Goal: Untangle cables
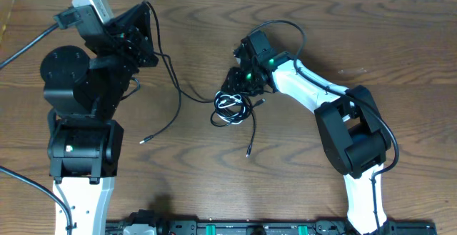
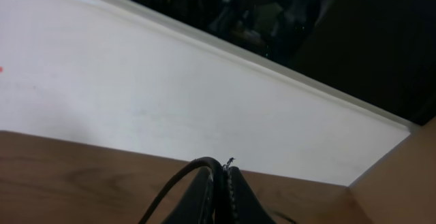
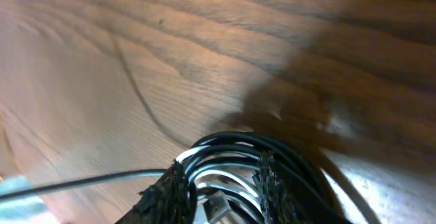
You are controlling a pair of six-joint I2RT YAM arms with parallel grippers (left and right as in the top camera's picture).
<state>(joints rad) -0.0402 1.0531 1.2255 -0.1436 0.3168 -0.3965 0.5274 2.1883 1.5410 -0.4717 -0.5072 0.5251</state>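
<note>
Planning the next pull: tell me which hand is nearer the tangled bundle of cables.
Right. The right hand sits over the tangled bundle, fingers either side of its coils. The left hand is far off, shut on a black cable leading to it.

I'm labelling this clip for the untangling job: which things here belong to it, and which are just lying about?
Job: black cable pinched by left gripper; knotted bundle with white cable, right gripper straddling it.
Lying about: equipment rail; thick arm wire.

Black cables: two. White cable: one (in tangle). Robot arms: two.
</note>
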